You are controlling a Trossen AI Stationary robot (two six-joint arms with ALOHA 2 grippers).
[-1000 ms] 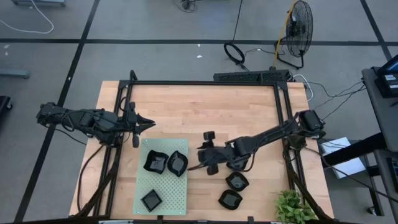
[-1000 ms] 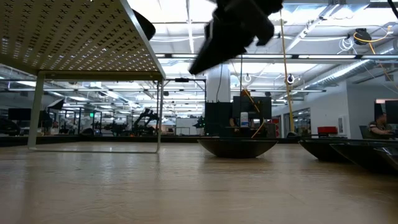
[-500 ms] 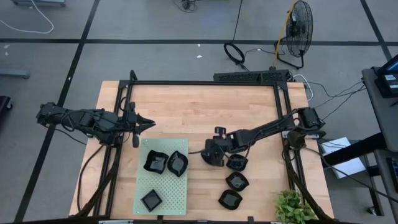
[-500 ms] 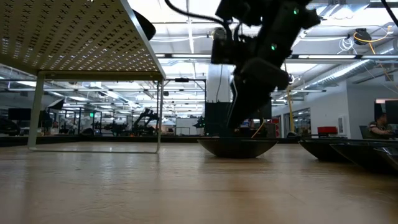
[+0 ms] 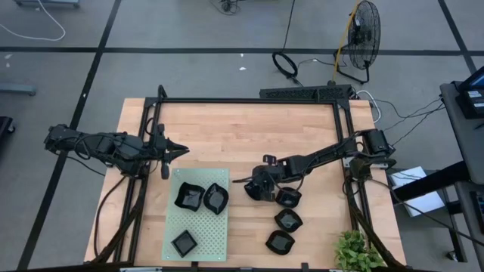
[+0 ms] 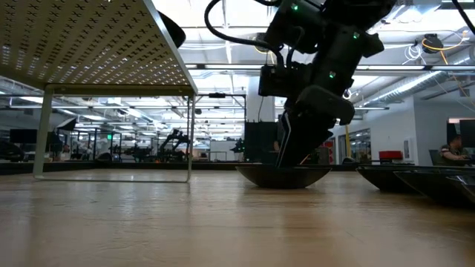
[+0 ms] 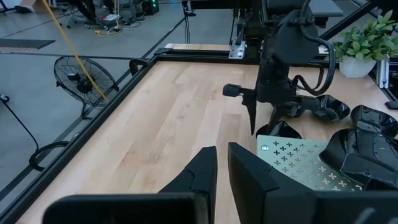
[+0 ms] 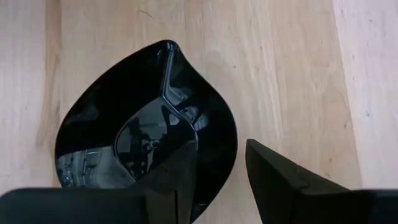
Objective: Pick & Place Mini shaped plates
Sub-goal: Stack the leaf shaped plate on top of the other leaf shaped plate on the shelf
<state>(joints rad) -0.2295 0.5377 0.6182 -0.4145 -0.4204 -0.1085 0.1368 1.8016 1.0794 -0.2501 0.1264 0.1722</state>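
Mat: pale green perforated mat [image 5: 198,215] at the near left of the desk [image 5: 227,132]. In the low view it reads as a raised perforated shelf on thin legs.
Placed so far: three black plates on the mat. Two sit side by side at its far end, a wavy one [image 5: 189,197] and a leaf-shaped one [image 5: 215,198]; a square one [image 5: 184,242] sits at its near end.
Left to move: four plates on the bare wood right of the mat, three of them in a row: far plate [image 5: 287,198], middle plate [image 5: 288,220], near plate [image 5: 280,242]. The other is under the right tool.
Progress estimate: just under halfway by count, three on, four off.
Right tool [image 5: 266,185]: down over the plate between the mat and the row. In the right wrist view one finger [image 8: 171,186] is inside the leaf-shaped plate [image 8: 149,134] and the other is outside its rim, so the jaws straddle the edge at a moderate gap. Cannot confirm they have pinched it.
Plate status: in the low view the plate [image 6: 283,175] rests flat on the wood, not lifted.
Left tool [image 5: 180,149]: waiting above the far left of the desk, beyond the mat. Fingers [image 7: 245,171] narrow, a thin slit between them, holding nothing.
Step in hand (judgement): grasp of the fourth plate; lift and carry to the mat not yet done.
Mat space: bare area between the far pair and the square plate looks enough for more.
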